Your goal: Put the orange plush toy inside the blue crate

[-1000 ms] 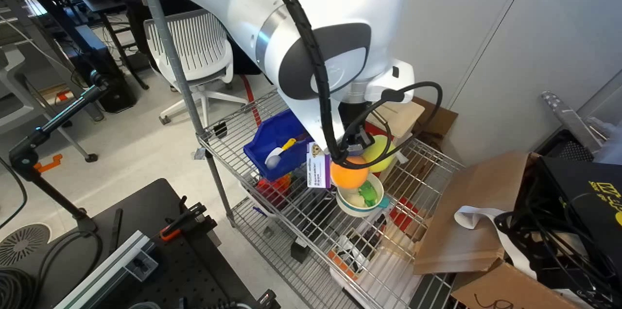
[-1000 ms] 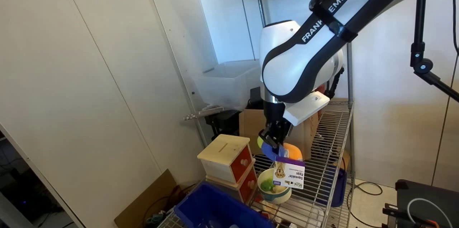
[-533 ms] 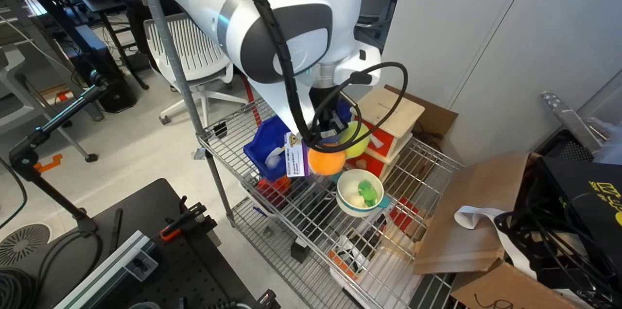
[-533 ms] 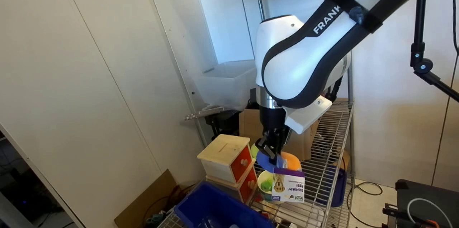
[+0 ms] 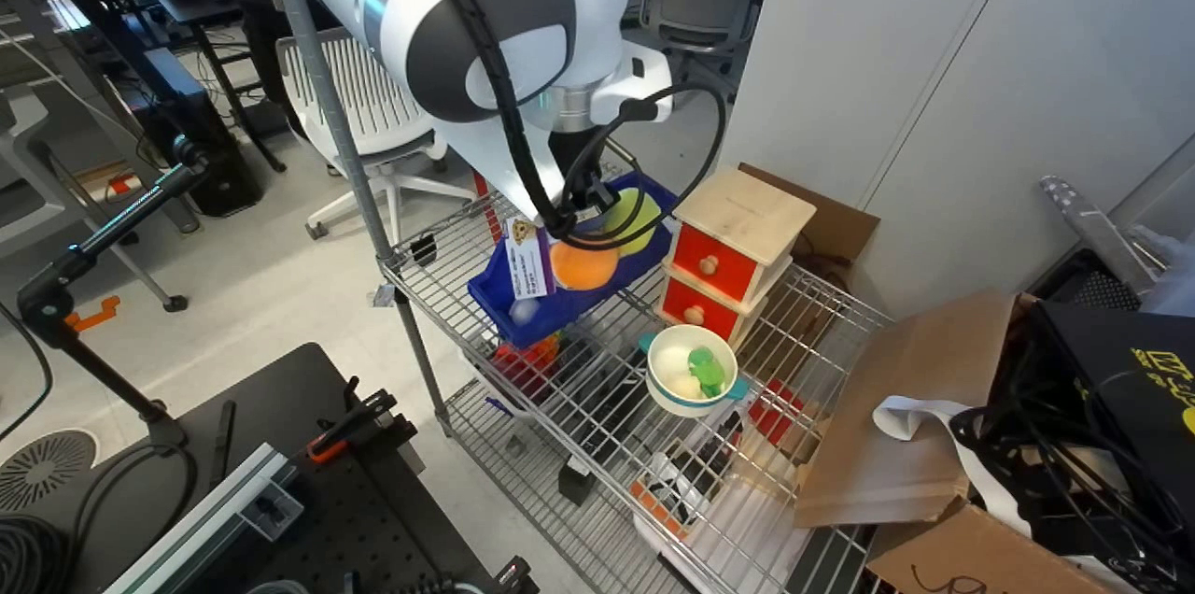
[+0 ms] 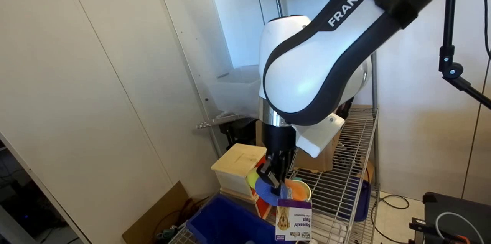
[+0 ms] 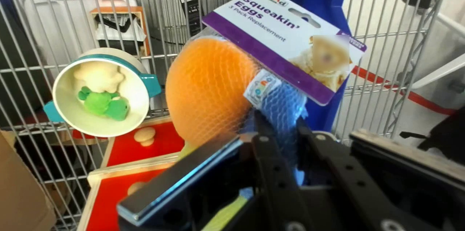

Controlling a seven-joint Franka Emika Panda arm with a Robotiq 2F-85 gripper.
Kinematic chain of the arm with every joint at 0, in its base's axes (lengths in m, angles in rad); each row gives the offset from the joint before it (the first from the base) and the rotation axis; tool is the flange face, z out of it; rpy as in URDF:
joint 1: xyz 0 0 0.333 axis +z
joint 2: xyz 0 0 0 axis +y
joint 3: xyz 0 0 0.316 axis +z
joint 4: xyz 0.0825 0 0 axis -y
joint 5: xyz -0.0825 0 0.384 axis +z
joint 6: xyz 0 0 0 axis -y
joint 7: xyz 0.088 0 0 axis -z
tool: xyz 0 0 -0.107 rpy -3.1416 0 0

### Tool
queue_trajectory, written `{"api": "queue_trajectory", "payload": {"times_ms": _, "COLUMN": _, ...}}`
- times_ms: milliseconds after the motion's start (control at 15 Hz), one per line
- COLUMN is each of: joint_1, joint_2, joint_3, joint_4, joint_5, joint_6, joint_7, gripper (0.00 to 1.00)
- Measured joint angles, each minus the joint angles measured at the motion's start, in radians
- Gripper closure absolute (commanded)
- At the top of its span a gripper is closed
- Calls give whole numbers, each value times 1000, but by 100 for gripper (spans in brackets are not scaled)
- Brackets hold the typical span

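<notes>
The orange plush toy (image 5: 583, 266) is a rounded egg in a net pack with a blue egg, a yellow-green egg and a white-purple card. It shows in an exterior view (image 6: 297, 189) and in the wrist view (image 7: 209, 89). My gripper (image 7: 279, 118) is shut on the netted blue egg (image 7: 281, 105), and the orange toy hangs beside the fingers. In an exterior view, the gripper (image 6: 274, 184) points down. The blue crate (image 5: 560, 306) lies below and behind the pack there; it also shows in an exterior view (image 6: 234, 217) and behind the card in the wrist view (image 7: 327, 2).
A red-and-tan drawer box (image 5: 714, 262) stands beside the crate. A white and teal bowl (image 5: 663, 388) with soft toys sits on the wire shelf (image 5: 597, 440). A white rounded thing (image 5: 525, 309) lies in the crate. An open cardboard box (image 5: 878, 445) stands at the shelf's other end.
The arm has carried the netted pack away from above the bowl, past the drawer box, to over the blue crate. The gripper stays shut on the pack.
</notes>
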Motion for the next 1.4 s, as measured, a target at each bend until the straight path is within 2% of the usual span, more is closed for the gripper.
{"api": "queue_trajectory", "payload": {"times_ms": 400, "joint_1": 0, "joint_2": 19, "joint_3": 40, "joint_4": 3, "joint_5": 146, "joint_6": 3, "joint_7": -161, "gripper": 96}}
{"api": "queue_trajectory", "payload": {"times_ms": 600, "joint_1": 0, "joint_2": 48, "joint_3": 47, "joint_4": 5, "joint_5": 185, "joint_6": 3, "joint_7": -218, "gripper": 96}}
{"api": "queue_trajectory", "payload": {"times_ms": 667, "joint_1": 0, "joint_2": 59, "joint_3": 48, "joint_4": 7, "joint_5": 190, "joint_6": 3, "joint_7": -228, "gripper": 90}}
{"api": "queue_trajectory", "payload": {"times_ms": 733, "joint_1": 0, "joint_2": 70, "joint_3": 49, "joint_4": 10, "joint_5": 195, "joint_6": 3, "joint_7": -234, "gripper": 78}}
{"api": "queue_trajectory", "payload": {"times_ms": 867, "joint_1": -1, "joint_2": 94, "joint_3": 49, "joint_4": 18, "joint_5": 198, "joint_6": 3, "joint_7": -238, "gripper": 71}}
{"api": "queue_trajectory", "payload": {"times_ms": 1000, "joint_1": -2, "joint_2": 115, "joint_3": 50, "joint_4": 28, "joint_5": 198, "joint_6": 3, "joint_7": -238, "gripper": 90}}
{"api": "queue_trajectory", "payload": {"times_ms": 1133, "joint_1": -4, "joint_2": 132, "joint_3": 51, "joint_4": 38, "joint_5": 198, "joint_6": 3, "joint_7": -238, "gripper": 99}}
{"api": "queue_trajectory", "payload": {"times_ms": 1200, "joint_1": -5, "joint_2": 138, "joint_3": 52, "joint_4": 42, "joint_5": 198, "joint_6": 3, "joint_7": -238, "gripper": 91}}
{"api": "queue_trajectory", "payload": {"times_ms": 1267, "joint_1": -6, "joint_2": 142, "joint_3": 53, "joint_4": 46, "joint_5": 198, "joint_6": 3, "joint_7": -238, "gripper": 61}}
{"api": "queue_trajectory", "payload": {"times_ms": 1400, "joint_1": -7, "joint_2": 146, "joint_3": 54, "joint_4": 53, "joint_5": 198, "joint_6": 3, "joint_7": -238, "gripper": 50}}
